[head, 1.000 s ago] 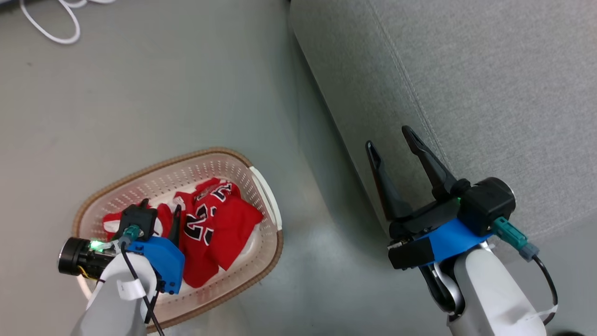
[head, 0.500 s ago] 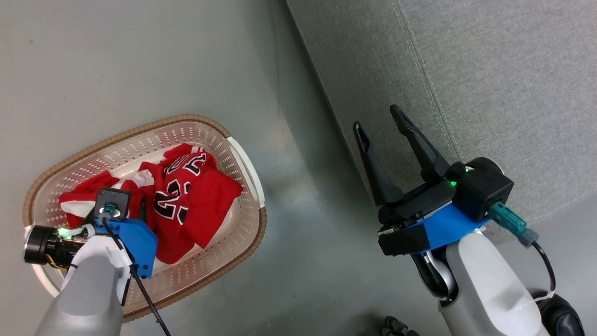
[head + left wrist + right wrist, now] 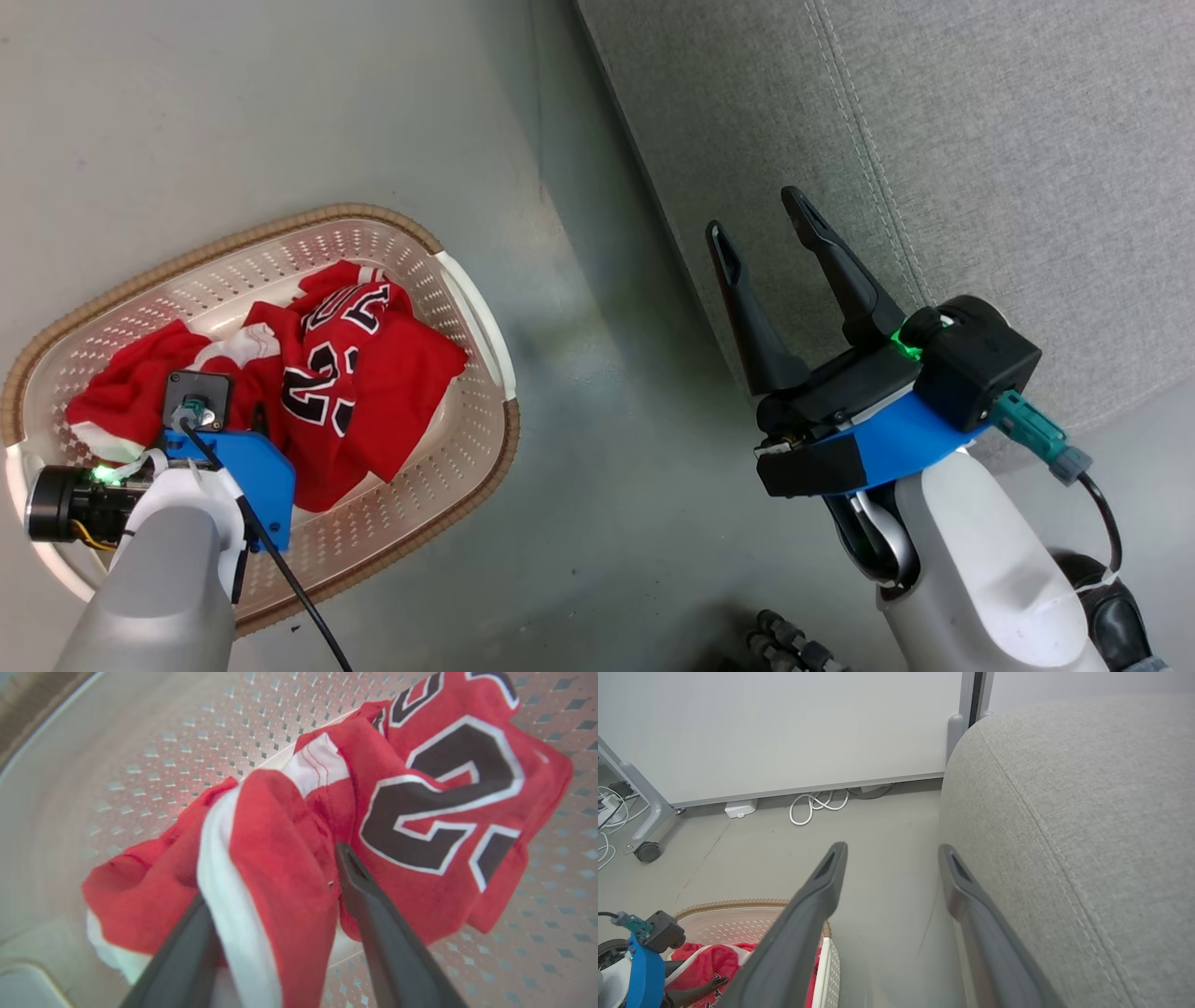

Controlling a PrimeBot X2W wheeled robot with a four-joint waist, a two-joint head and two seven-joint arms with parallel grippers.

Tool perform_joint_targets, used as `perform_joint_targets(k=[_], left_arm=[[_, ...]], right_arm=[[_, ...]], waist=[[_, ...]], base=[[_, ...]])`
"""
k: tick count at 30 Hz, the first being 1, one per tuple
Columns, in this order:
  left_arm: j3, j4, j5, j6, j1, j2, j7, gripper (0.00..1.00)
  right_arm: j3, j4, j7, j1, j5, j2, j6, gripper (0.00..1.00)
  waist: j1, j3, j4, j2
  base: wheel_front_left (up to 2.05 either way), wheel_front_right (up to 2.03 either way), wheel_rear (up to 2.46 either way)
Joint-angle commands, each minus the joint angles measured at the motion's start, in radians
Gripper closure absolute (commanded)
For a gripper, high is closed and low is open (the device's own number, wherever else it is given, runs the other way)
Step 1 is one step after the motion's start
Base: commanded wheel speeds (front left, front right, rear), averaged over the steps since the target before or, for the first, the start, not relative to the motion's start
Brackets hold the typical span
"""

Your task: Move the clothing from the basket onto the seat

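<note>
The basket (image 3: 280, 224) stands on the floor at the lower left of the head view, cream with a brown rim. The clothing (image 3: 373, 373) lies crumpled inside it, red with white trim and black numerals. My left gripper (image 3: 271, 872) is down in the basket, open, its two fingers straddling a raised fold of the clothing (image 3: 280, 849). Only its blue wrist mount (image 3: 245, 471) is plain in the head view. My right gripper (image 3: 754, 213) hangs open and empty beside the front edge of the grey seat (image 3: 980, 140). The right wrist view shows those fingers (image 3: 803, 914) beside the seat (image 3: 1087, 812).
Bare grey floor (image 3: 579, 420) separates the basket from the seat. In the right wrist view a white wall panel (image 3: 784, 728) stands behind, with a coiled white cable (image 3: 812, 807) at its foot and a caster wheel (image 3: 647, 851) at the left.
The whole head picture has shifted, so the camera moved. My left gripper has sunk a little deeper onto the clothing. Both grippers stay open, and the clothing lies as before.
</note>
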Motion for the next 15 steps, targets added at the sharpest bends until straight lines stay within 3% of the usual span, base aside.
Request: perform_joint_targets(k=[1,3,4,5,6,7,15], left_arm=[[0.004,0.009,-0.008,0.006,-0.017,0.005,0.007,0.0],[0.004,0.016,-0.013,0.007,-0.024,0.006,0.013,0.0],[0.003,0.019,-0.015,0.007,-0.027,0.007,0.013,0.13],[0.001,0.022,-0.016,0.008,-0.028,0.006,0.013,0.5],[-0.001,0.026,-0.015,0.008,-0.027,0.004,0.012,0.68],[-0.002,0.029,-0.016,0.009,-0.027,0.004,0.01,1.0],[-0.015,0.052,-0.032,-0.014,-0.043,0.0,-0.003,1.0]], right_arm=[[0.0,-0.003,-0.005,-0.017,0.01,-0.001,0.0,0.0],[0.0,-0.002,-0.005,-0.018,0.011,-0.001,0.0,0.0],[0.0,-0.003,-0.005,-0.02,0.012,-0.001,0.0,0.0],[-0.001,-0.003,-0.005,-0.021,0.014,-0.001,0.0,0.0],[-0.001,-0.002,-0.005,-0.022,0.015,-0.001,0.0,0.0],[-0.001,-0.001,-0.005,-0.023,0.017,-0.001,0.0,0.0],[-0.004,0.0,-0.005,-0.024,0.02,-0.001,0.0,0.0]], waist=[[-0.0001,0.004,-0.002,0.0],[-0.0001,0.006,-0.004,0.0],[-0.0001,0.008,-0.005,0.0],[-0.0001,0.008,-0.005,0.0],[-0.0001,0.009,-0.006,0.0],[-0.0001,0.009,-0.006,0.0],[-0.0001,0.004,-0.003,0.0]], base=[[0.0,0.0,0.0],[0.0,0.0,0.0],[0.0,0.0,0.0],[0.0,0.0,0.0],[0.0,0.0,0.0],[0.0,0.0,0.0],[0.0,0.0,0.0]])
